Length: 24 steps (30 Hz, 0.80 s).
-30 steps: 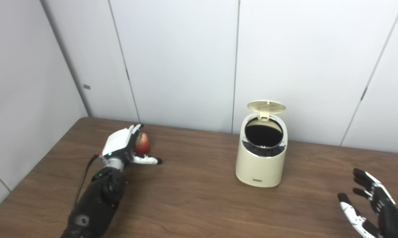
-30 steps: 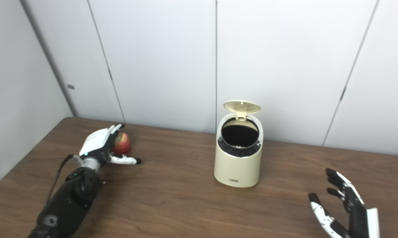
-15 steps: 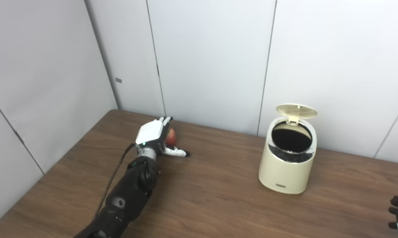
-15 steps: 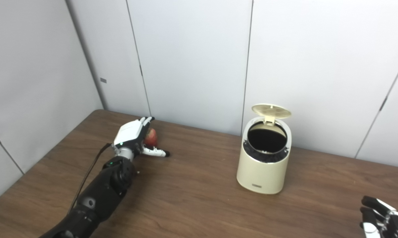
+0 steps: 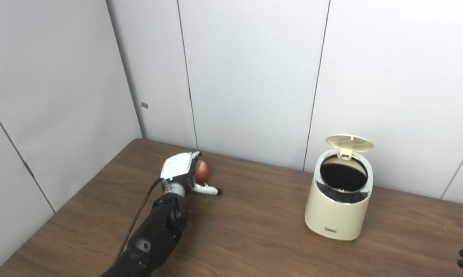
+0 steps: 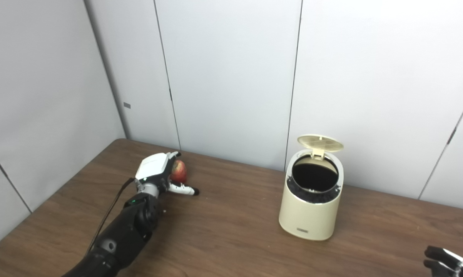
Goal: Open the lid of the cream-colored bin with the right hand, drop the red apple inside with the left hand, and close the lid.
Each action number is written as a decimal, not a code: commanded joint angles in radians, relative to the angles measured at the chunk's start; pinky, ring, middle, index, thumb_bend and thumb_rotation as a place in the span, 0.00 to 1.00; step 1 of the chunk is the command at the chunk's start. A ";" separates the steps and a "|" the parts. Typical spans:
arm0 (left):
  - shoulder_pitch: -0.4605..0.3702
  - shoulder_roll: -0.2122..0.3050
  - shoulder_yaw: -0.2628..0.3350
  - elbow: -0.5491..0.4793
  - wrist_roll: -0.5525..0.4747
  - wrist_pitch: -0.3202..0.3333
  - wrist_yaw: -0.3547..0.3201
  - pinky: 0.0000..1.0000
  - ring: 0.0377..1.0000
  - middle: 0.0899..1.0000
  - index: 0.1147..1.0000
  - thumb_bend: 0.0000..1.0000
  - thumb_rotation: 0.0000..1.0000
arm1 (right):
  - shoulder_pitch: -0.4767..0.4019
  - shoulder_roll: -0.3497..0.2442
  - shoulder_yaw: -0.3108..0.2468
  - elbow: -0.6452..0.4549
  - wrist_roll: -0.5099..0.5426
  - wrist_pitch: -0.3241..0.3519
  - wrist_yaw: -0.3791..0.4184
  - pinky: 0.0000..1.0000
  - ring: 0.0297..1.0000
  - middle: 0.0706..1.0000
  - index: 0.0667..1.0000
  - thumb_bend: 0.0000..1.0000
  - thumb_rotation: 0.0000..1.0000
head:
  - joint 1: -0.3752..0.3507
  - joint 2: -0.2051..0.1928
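Note:
The red apple (image 5: 203, 171) rests on the table near its far left part, close to the wall. My left hand (image 5: 178, 169) is up against its left side, fingers stretched out past it and thumb stretched out along the table below it; the hand is open. The cream-colored bin (image 5: 340, 202) stands to the right with its round lid (image 5: 349, 141) tipped up at the back and the dark inside showing. Only the dark fingertips of my right hand (image 6: 443, 259) show at the bottom right corner, close together and holding nothing.
The brown wooden table (image 5: 254, 231) ends at grey wall panels (image 5: 250, 77) behind the apple and the bin. A black cable (image 5: 139, 215) runs along my left forearm.
The camera has swung left, so the whole picture shifted and my right hand slid almost out of view. My left hand's fingers are still stretched out beside the apple.

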 commanded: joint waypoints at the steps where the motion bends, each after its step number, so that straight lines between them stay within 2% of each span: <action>1: -0.056 0.030 0.006 -0.012 0.007 0.006 0.021 0.66 0.81 0.85 0.84 1.00 0.20 | -0.015 -0.010 -0.008 -0.006 -0.009 -0.016 -0.003 0.42 0.61 0.64 0.61 0.53 0.82 | -0.001 0.004; 2: -0.057 0.029 0.004 -0.012 0.011 0.010 0.026 0.64 0.79 0.83 0.83 1.00 0.19 | -0.014 -0.009 -0.009 -0.007 -0.004 -0.017 -0.001 0.42 0.61 0.64 0.61 0.54 0.82 | -0.001 0.005; 4: -0.059 0.026 0.002 -0.010 0.016 0.015 0.033 0.55 0.68 0.74 0.74 0.95 0.04 | -0.013 -0.006 -0.009 -0.017 -0.001 -0.012 0.000 0.41 0.61 0.63 0.60 0.55 0.82 | -0.002 0.007; 5: -0.062 0.023 0.004 -0.007 0.016 0.020 0.040 0.54 0.66 0.72 0.73 0.94 0.02 | -0.013 -0.006 -0.009 -0.018 -0.001 -0.013 0.000 0.41 0.60 0.63 0.60 0.56 0.82 | -0.001 0.008; 8: -0.069 0.011 0.015 0.011 0.003 0.015 0.070 0.41 0.49 0.59 0.64 0.87 0.00 | -0.010 -0.007 -0.008 -0.028 -0.004 -0.001 0.004 0.40 0.59 0.63 0.60 0.59 0.83 | -0.006 0.011; 9: -0.071 0.009 0.017 0.018 -0.002 0.007 0.080 0.38 0.47 0.57 0.62 0.68 0.00 | -0.010 -0.006 -0.008 -0.030 -0.003 0.002 0.004 0.40 0.59 0.63 0.59 0.61 0.83 | -0.006 0.011; 11: -0.073 0.007 0.017 0.035 -0.007 -0.017 0.109 0.34 0.41 0.51 0.54 0.54 0.00 | -0.009 -0.006 -0.008 -0.031 -0.003 0.003 0.004 0.39 0.59 0.62 0.59 0.62 0.84 | -0.009 0.011; 14: -0.074 0.001 0.024 0.058 -0.019 -0.047 0.156 0.29 0.35 0.42 0.49 0.50 0.00 | -0.007 -0.003 -0.007 -0.032 0.002 0.003 0.005 0.39 0.58 0.62 0.59 0.64 0.83 | -0.017 0.012; 17: -0.071 -0.004 0.027 0.068 -0.022 -0.064 0.193 0.27 0.35 0.42 0.46 0.50 0.00 | -0.006 -0.002 -0.005 -0.036 -0.005 0.006 0.004 0.38 0.57 0.61 0.58 0.67 0.84 | -0.020 0.015; 20: -0.069 -0.001 0.022 0.069 -0.017 -0.065 0.204 0.28 0.35 0.43 0.43 0.50 0.00 | -0.006 0.000 -0.002 -0.042 -0.012 0.014 0.003 0.37 0.57 0.61 0.57 0.71 0.85 | -0.023 0.016; 24: -0.069 0.004 0.021 0.070 -0.017 -0.065 0.216 0.26 0.35 0.41 0.45 0.50 0.00 | -0.007 0.002 -0.001 -0.040 -0.012 0.002 0.002 0.37 0.56 0.60 0.57 0.74 0.86 | -0.028 0.019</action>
